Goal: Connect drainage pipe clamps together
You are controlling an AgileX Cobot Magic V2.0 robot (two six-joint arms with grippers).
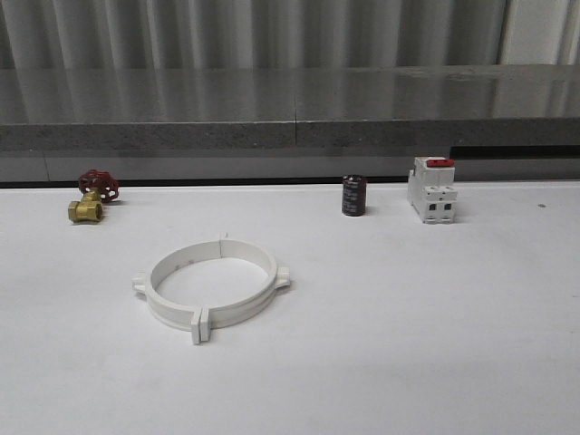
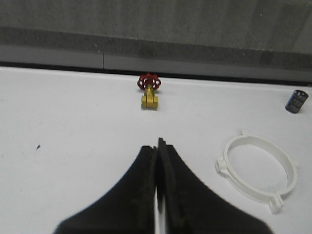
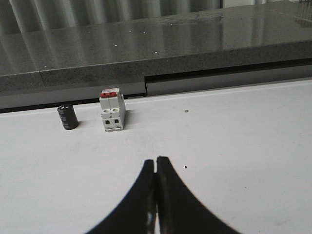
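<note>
Closest to the front camera lie the clamps point(image 1: 213, 287), two white half-bands already sitting face to face as a ring flat on the bench point(image 1: 435, 344), toward my left side. One pair of flat end tabs points at the camera, the other pair away from it, so the seam runs front to back and the small lugs stick out left and right. From here I cannot tell whether the tabs are locked or just touching. In the left wrist view my left tool point(image 2: 157, 146) has its fingers pressed together with nothing between them, and the clamps point(image 2: 257, 168) rest near it, off to its right-hand side and a little ahead. My right tool point(image 3: 156, 163) is likewise closed and empty, and what lies ahead of it is the breaker point(image 3: 112, 110) and the capacitor point(image 3: 68, 117). I judge the left arm the nearer one, so any squeeze across the tabs would start there, with the tool opening first and swinging toward the ring. At the back of the bench, well apart from the ring, stand a brass valve point(image 1: 92, 196) with a red handwheel, the dark capacitor point(image 1: 353, 196) and the white breaker point(image 1: 431, 189) with its red top. Print on the capacitor sleeve and on the breaker face is too small to read; I see no legible brand or label anywhere.
</note>
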